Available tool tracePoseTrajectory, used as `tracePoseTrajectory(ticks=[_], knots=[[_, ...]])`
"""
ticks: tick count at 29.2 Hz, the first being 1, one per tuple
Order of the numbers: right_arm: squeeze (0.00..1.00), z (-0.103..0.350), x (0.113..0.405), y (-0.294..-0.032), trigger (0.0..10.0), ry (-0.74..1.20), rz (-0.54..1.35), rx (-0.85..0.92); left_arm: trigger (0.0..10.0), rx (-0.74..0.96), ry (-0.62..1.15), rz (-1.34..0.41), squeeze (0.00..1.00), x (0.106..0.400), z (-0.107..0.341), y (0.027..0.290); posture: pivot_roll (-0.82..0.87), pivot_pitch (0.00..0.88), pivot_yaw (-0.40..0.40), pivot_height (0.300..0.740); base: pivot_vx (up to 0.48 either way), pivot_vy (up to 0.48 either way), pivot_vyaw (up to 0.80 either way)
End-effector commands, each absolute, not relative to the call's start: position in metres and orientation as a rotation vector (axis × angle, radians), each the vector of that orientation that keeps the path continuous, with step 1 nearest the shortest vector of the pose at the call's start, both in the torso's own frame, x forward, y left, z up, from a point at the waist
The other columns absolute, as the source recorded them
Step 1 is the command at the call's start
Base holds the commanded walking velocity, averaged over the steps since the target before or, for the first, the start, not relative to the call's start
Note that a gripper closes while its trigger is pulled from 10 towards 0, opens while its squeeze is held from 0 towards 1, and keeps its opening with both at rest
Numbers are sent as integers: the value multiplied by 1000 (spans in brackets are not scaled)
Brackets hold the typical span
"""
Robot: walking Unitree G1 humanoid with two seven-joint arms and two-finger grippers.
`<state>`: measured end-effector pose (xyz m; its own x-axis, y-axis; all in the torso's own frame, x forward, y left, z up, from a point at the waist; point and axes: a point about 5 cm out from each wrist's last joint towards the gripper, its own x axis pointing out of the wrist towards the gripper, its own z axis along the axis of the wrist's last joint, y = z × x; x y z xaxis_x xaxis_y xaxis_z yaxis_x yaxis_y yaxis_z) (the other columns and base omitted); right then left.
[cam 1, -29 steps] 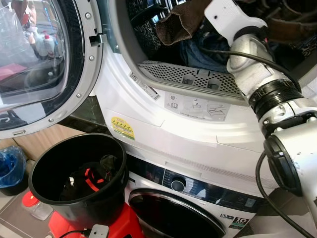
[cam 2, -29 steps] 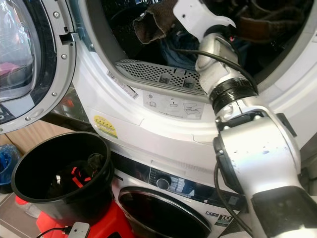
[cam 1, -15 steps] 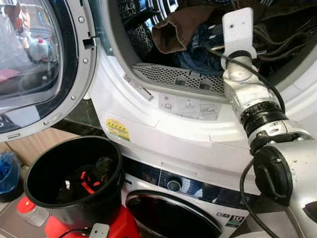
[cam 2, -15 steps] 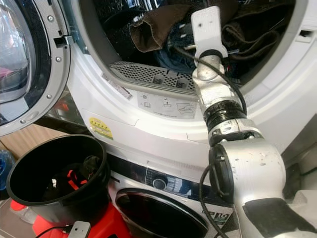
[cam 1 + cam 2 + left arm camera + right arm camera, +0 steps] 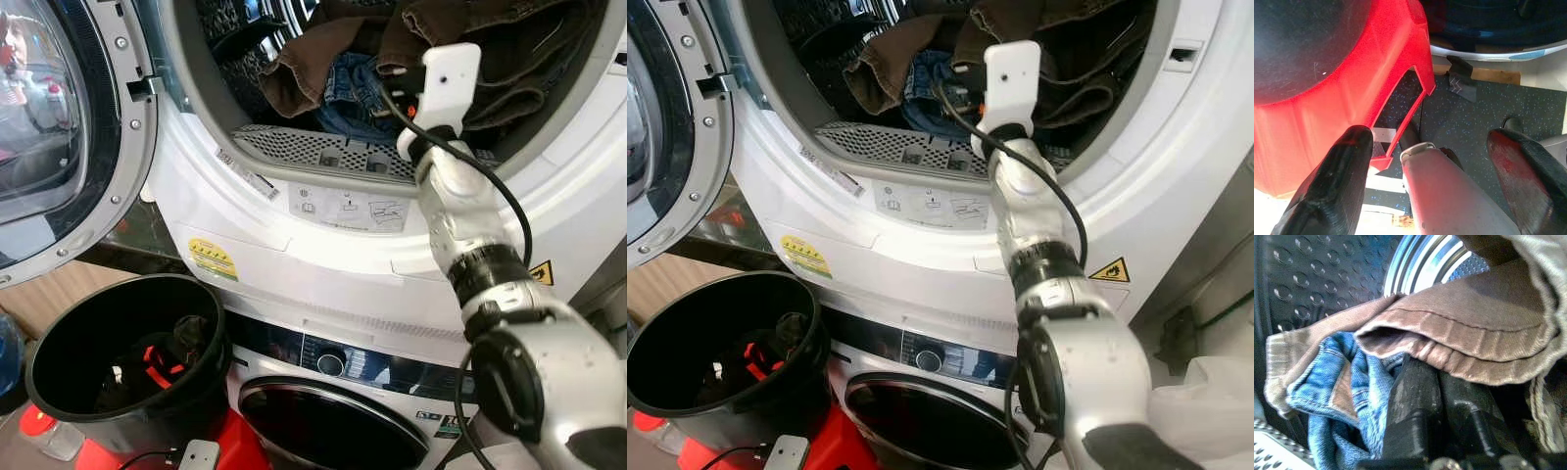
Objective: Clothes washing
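Unloading is judged under way: the right hand point(image 5: 1440, 406), fingers pressed together, is pushed under brown trousers point(image 5: 1474, 333) inside the drum point(image 5: 245, 39). A firm grip and a pull toward the black bin point(image 5: 59, 343) would be needed next. The left hand point(image 5: 1435, 161) hangs spread.

open dryer drum point(image 5: 245, 59), brown garment point(image 5: 313, 59), black bucket point(image 5: 59, 343)

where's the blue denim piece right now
The blue denim lies inside the open upper drum, at the front just behind the perforated lint filter, tucked under the brown garment. The right claw is beside it, its fingers together under the brown fabric.
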<state>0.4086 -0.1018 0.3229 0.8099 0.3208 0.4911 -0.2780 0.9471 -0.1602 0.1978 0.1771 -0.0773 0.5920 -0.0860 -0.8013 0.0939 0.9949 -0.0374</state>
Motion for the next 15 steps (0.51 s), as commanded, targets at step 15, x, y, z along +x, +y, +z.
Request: tracePoseTrajectory(ticks=[15], knots=[[0, 318, 352, -111, 10000, -665, 524, -199, 10000, -33, 938, -83, 0, 197, -78, 177, -2, 69, 57, 740, 0, 0, 0]])
